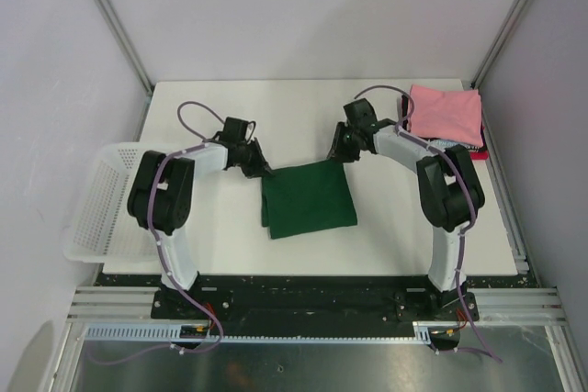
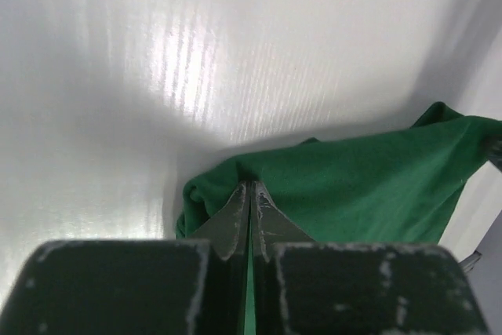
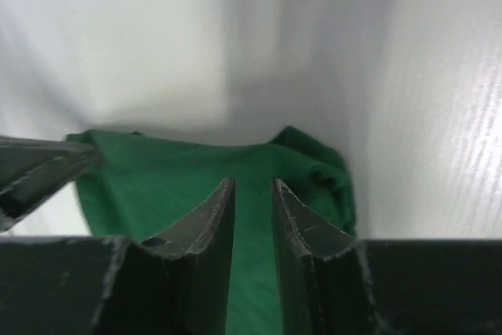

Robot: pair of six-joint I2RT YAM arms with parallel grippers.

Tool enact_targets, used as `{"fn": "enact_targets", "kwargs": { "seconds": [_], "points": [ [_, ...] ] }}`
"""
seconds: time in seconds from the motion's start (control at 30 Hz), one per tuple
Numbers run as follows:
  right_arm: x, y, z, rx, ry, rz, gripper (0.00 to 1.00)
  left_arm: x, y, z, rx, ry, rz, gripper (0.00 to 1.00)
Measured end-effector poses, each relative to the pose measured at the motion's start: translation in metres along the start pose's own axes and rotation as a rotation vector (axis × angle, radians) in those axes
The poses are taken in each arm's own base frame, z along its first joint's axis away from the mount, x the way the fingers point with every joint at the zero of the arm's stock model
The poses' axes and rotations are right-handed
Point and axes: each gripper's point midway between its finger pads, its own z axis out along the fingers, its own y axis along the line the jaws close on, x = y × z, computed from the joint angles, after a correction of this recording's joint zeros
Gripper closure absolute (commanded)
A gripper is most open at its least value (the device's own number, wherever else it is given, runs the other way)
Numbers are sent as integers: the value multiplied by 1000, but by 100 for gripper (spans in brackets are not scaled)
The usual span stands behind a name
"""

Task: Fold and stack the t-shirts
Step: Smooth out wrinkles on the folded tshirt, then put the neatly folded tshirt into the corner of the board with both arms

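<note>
Your left arm is reaching forward and inward from its base, elbow bent, wrist tipping down so that the left gripper (image 1: 264, 173) is meeting the far left corner of the dark green t-shirt (image 1: 308, 199). In the left wrist view its fingers (image 2: 235, 217) are pressing together on a bunched edge of the cloth, with a sliver of green showing between them. Your right arm is folding in the same way over the far right corner. The right gripper (image 3: 251, 184) is hovering over the cloth with its jaws narrowly apart, gripping nothing. The dark green t-shirt is lying folded in a rough square mid-table (image 1: 230, 245), between the two arms. The pink t-shirt (image 1: 446, 112) is sitting folded on a red t-shirt (image 1: 481, 151) at the far right corner, well apart. The white mesh basket (image 1: 92, 218) is sitting at the table's left edge
</note>
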Motion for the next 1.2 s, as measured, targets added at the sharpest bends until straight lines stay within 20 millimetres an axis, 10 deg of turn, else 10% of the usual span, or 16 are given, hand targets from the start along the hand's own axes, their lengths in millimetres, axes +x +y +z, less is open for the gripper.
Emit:
{"fn": "enact_targets", "kwargs": {
  "seconds": [0.2,0.5,0.73,0.97,1.2],
  "points": [
    [18,-41,22,64,75,75,71,-14,11,-1,2,-13,-36,93],
    [14,-41,15,66,67,79,69,-12,5,-40,30,-72,-18,41],
    [-2,-29,-24,70,1,64,66,43,17,-116,53,-198,29,36],
    [-25,-10,-77,39,-107,38,65,140,34,-96,-3,11,92,35],
    [-31,-9,-100,44,-141,29,64,156,33,-84,-23,68,97,39]
  ]
}}
